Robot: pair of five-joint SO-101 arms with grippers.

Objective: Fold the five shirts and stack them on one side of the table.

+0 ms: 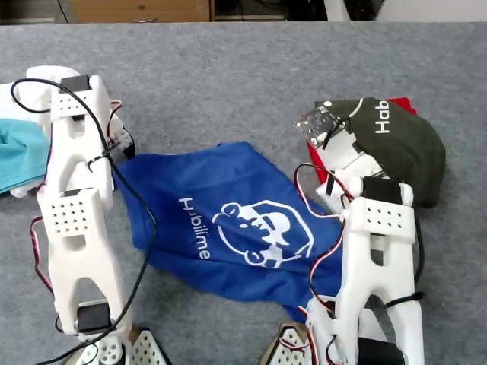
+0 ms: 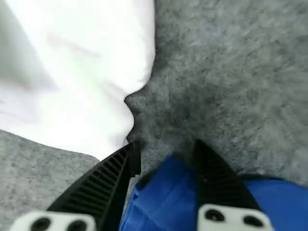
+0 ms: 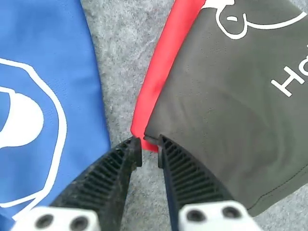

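Left wrist view: blue shirt [image 2: 161, 204] between left tool [image 2: 167, 147] jaws.

Your left arm [image 1: 76, 228] and right arm [image 1: 377, 274] are white moulded shells, each with a dotted perforated panel [image 1: 70, 213] on its broad link. Black servo blocks [image 1: 93, 317] sit at the joints. Red, white and black leads [image 1: 319, 262] loop alongside, and a black cable [image 1: 99, 125] crosses the left arm. Your left gripper [image 2: 166, 154] and right gripper [image 3: 150, 144] have black ribbed fingers on white bases with round fasteners.
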